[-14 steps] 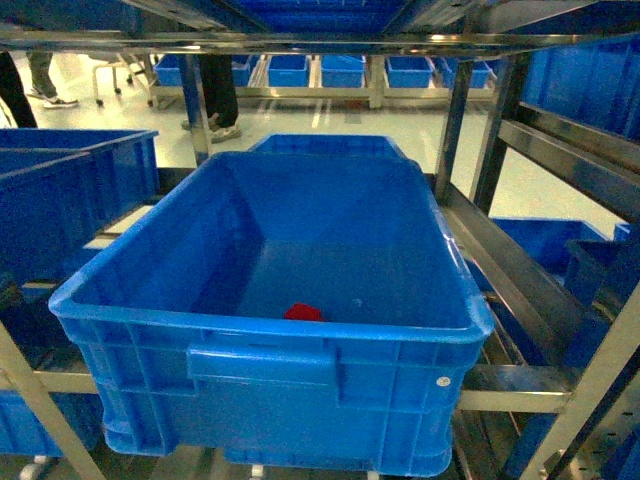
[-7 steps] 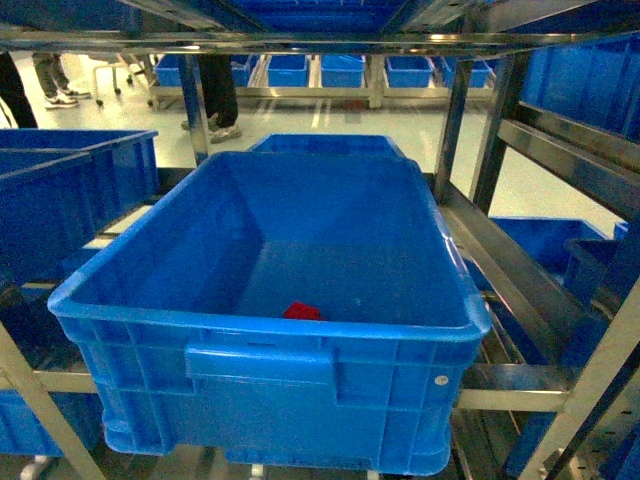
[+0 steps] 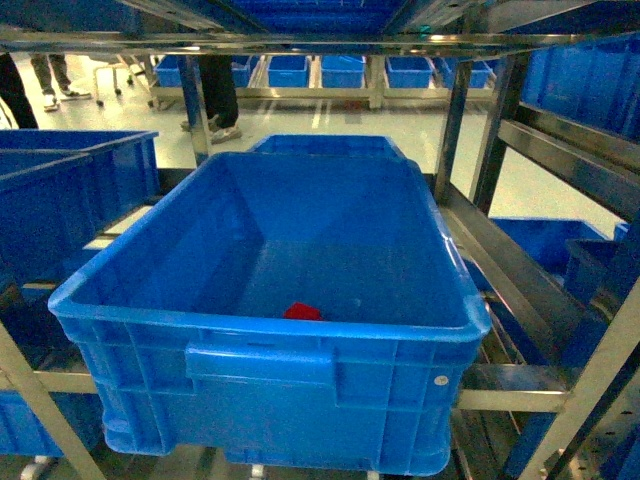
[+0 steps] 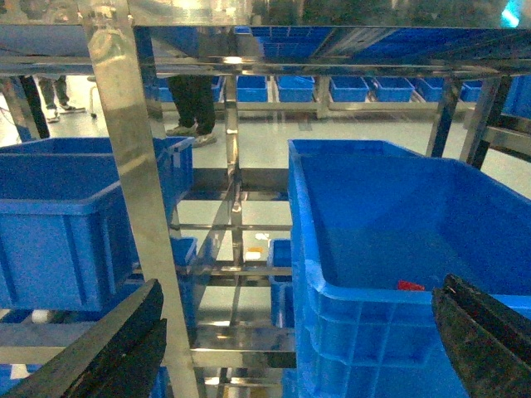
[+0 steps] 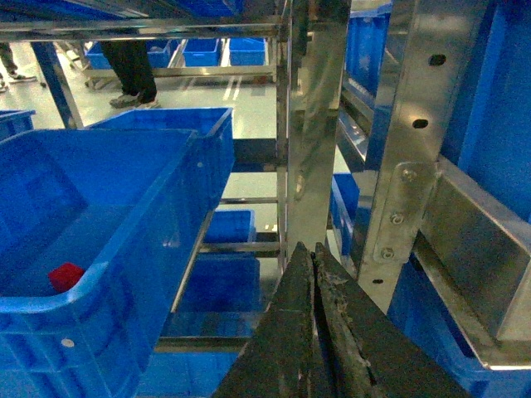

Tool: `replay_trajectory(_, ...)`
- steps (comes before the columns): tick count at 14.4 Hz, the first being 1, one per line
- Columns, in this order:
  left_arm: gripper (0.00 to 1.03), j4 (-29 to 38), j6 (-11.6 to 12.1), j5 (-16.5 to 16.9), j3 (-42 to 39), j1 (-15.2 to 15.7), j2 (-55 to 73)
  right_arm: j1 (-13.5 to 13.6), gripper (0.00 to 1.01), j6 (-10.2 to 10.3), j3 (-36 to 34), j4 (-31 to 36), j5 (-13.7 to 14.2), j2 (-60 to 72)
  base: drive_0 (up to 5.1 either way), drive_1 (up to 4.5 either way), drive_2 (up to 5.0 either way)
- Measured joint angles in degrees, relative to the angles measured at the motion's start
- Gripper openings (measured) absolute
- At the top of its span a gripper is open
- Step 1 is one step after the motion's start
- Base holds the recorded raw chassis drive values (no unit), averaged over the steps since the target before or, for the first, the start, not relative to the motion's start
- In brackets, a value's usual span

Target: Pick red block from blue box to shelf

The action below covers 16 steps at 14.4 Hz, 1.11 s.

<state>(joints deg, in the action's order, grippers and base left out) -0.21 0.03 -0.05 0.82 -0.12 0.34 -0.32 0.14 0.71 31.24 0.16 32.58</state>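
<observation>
The left gripper [image 4: 299, 332] has its fingers spread wide, empty, just outside the near wall of the big blue crate [image 3: 270, 385]. The right gripper [image 5: 314, 332] has its fingers pressed together on nothing, beside the crate's right wall, near a steel shelf [image 5: 415, 124] upright.

One red block [image 3: 303, 311] lies alone on the crate floor, close behind that near wall. The risk, as I judge it: a low reach could catch the crate's rim, or the upright could snag an arm. Two grippers; several more crates stand around.
</observation>
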Motion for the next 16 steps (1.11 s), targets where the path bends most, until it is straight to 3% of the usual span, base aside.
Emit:
replay_trajectory(11,0.98,0.0,0.0,0.0,0.0,0.0,0.0,0.0,0.02,0.0,0.0,-19.7,0.0,-21.1,0.0,0.0,0.0)
replay_trajectory(12,0.98,0.0,0.0,0.0,0.0,0.0,0.0,0.0,0.05,0.0,0.0,-20.3,0.0,-21.9,0.0,0.0,0.0)
replay_trajectory(16,0.98,0.0,0.0,0.0,0.0,0.0,0.0,0.0,0.49,0.0,0.0,-20.3,0.0,-21.9,0.0,0.0,0.0)
